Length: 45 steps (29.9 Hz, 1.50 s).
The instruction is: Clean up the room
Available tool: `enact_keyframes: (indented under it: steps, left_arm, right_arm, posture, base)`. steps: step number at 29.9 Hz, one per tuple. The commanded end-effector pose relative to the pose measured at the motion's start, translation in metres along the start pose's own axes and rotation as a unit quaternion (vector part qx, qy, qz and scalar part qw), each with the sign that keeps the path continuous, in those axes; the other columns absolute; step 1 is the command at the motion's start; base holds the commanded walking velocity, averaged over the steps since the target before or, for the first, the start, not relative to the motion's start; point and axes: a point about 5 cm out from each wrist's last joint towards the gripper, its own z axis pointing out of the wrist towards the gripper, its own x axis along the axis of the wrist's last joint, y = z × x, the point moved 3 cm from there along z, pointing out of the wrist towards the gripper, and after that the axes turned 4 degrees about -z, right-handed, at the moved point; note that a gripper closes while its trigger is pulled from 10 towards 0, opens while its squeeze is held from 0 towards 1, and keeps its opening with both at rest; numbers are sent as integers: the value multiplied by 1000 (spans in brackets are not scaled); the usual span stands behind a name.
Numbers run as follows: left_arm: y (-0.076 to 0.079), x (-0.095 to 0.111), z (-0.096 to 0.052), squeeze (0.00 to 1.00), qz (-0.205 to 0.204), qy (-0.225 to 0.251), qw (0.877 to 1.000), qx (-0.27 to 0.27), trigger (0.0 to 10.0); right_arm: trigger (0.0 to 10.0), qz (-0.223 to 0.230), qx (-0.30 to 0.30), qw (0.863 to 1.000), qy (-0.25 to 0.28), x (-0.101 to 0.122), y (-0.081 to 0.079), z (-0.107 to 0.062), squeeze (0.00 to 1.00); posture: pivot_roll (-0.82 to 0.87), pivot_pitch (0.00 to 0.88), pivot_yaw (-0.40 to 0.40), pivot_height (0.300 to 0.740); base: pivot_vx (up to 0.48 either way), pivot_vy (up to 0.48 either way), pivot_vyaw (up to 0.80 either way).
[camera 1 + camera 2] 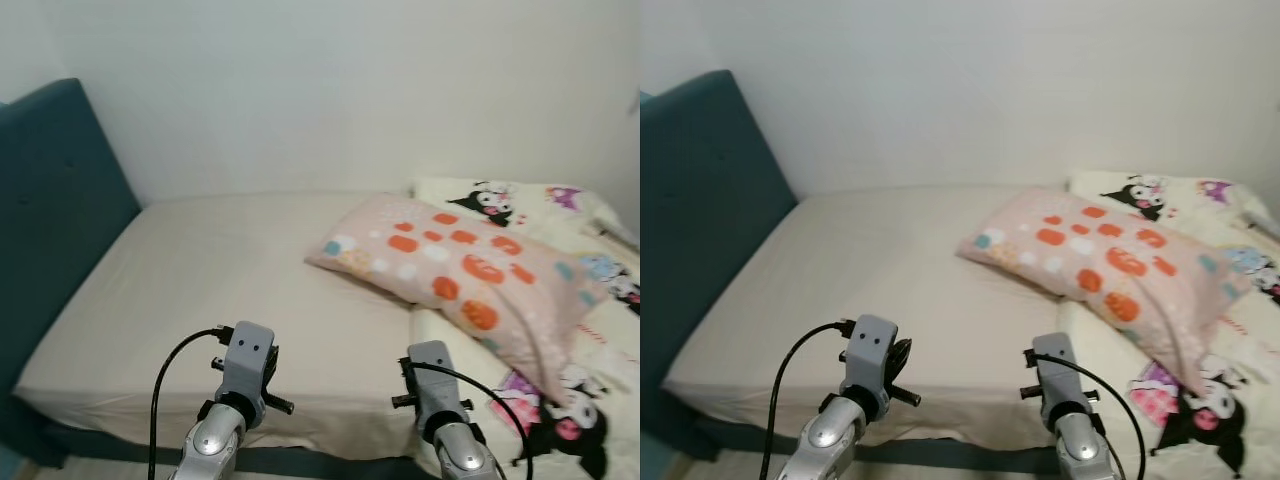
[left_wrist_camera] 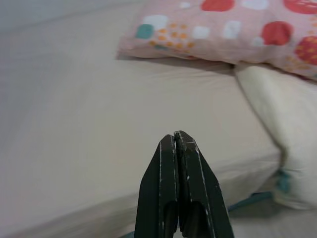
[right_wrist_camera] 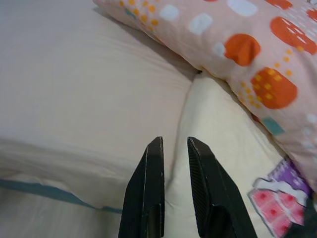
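Observation:
A pink pillow (image 1: 460,270) with orange and white spots lies slanted across the right half of the bed, partly on a cream blanket (image 1: 505,203) printed with cartoon figures. The cream sheet (image 1: 220,280) covers the rest of the mattress. Both arms are raised in front of the bed's near edge. My left gripper (image 2: 174,134) is shut with nothing in it, over the sheet short of the pillow. My right gripper (image 3: 174,141) stands slightly open and empty, above the fold where blanket (image 3: 218,129) meets sheet, just below the pillow (image 3: 247,44).
A teal padded headboard (image 1: 50,220) rises on the left side of the bed. A plain white wall (image 1: 350,90) runs behind it. The left half of the sheet is flat and bare. A teal band (image 3: 39,191) runs along the mattress's near edge.

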Motion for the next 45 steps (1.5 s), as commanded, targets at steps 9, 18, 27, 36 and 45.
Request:
enact_keyframes:
  steps: [9,18,27,36,45]
  left_arm:
    - [-3,-5,-3,0,0,-8,1000,4,10000]
    - [-3,-5,-3,0,0,-8,1000,3,10000]
    - [-2,-5,-4,0,-1,-9,1000,2,10000]
    - [-1,-5,-4,0,-2,-9,1000,1,10000]
    - [-1,-5,-4,0,-2,-9,1000,0,10000]
  right_arm:
    - [10000,4,5,1000,-2,-2,-4,-1,0]
    - [10000,4,5,1000,-2,-2,-4,-1,0]
    - [10000,4,5,1000,-1,-1,-4,-2,0]
    - [10000,3,3,1000,-2,-1,-4,-3,0]
    - [10000,4,2,1000,-2,-2,-4,-4,0]
  posture:
    - [-18,61,44,740]
    - [-19,63,45,740]
    - [-21,65,45,740]
    - [-25,69,48,740]
    - [-23,68,48,740]
  base:
    - [0,-310,0]
    - [0,-306,0]
    - [0,-311,0]
    - [0,-307,0]
    - [0,-310,0]
